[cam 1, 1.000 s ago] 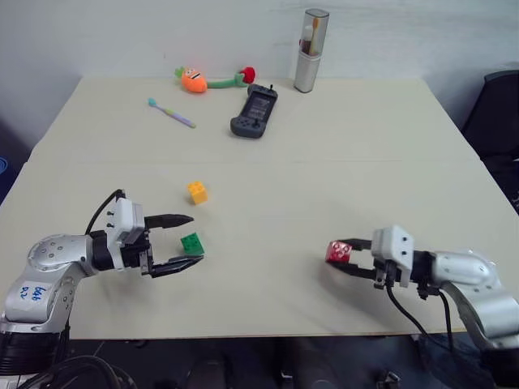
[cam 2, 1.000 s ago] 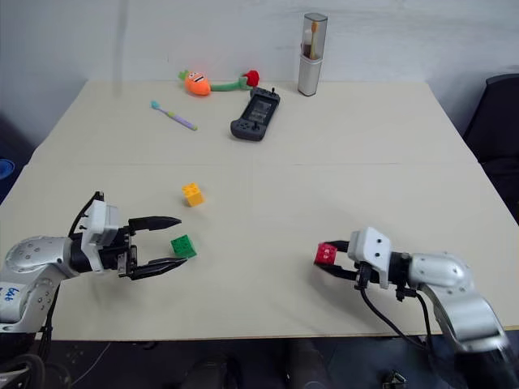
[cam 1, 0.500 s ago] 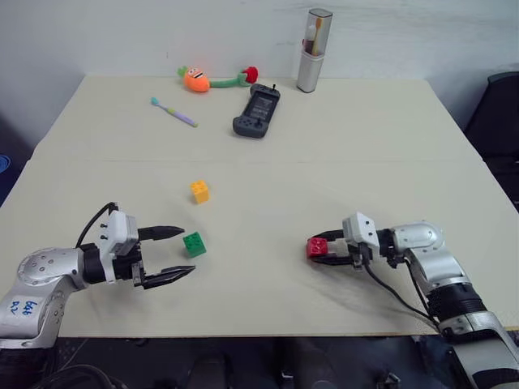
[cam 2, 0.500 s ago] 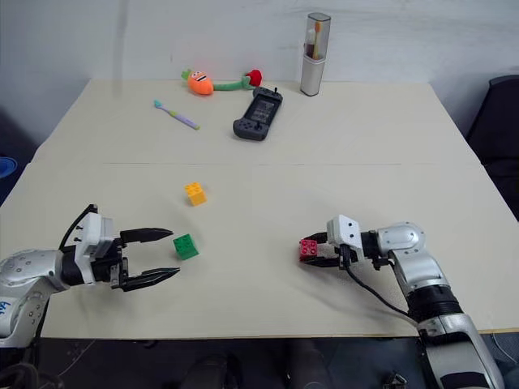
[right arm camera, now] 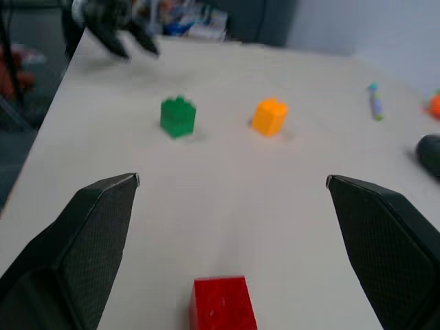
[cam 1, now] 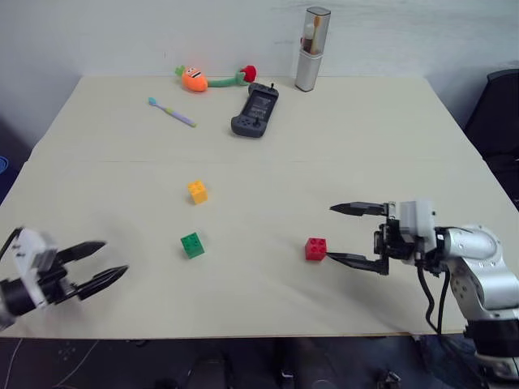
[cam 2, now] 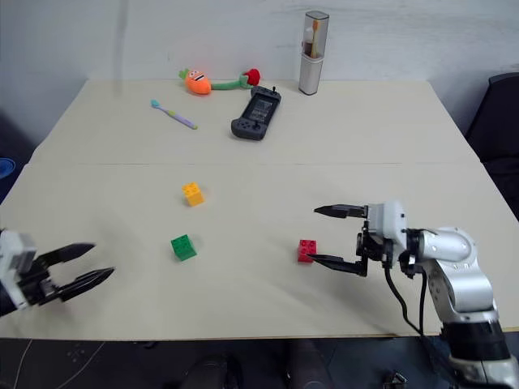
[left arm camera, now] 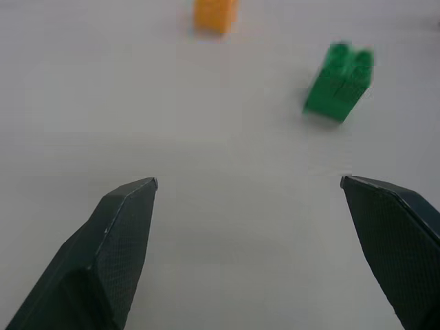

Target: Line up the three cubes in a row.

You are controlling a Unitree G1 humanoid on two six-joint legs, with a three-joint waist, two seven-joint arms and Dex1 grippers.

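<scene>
At the table (cam 1: 389, 138), I am working on lining three cubes up in a row, and the near half of the surface is where they are lying. My right arm is reaching in from the right edge with its gripper (cam 1: 357, 235) turned level toward the middle; its jaws are standing wide apart, one finger farther back and one nearer, both well above the table and the red cube (cam 1: 316, 249), which is sitting free on the table with nothing gripping it. I judge that spot is meant as the right end of the row, since the cube is resting roughly level with the green one. My left gripper (cam 1: 101, 259) is hanging over the near left part of the table, jaws apart and empty, well away from the cubes, leaving that side open.

The green cube (cam 1: 192, 245) is sitting left of centre, well apart from the red. The yellow cube (cam 1: 197, 192) is lying farther back, just beyond the green and out of line with the other two, so by my reckoning it is the piece that breaks the row.

At the far edge, away from the job, a handheld console (cam 1: 255, 113), a plush carrot (cam 1: 195, 79), a toothbrush (cam 1: 171, 113) and a tall case (cam 1: 310, 50) are standing by.
</scene>
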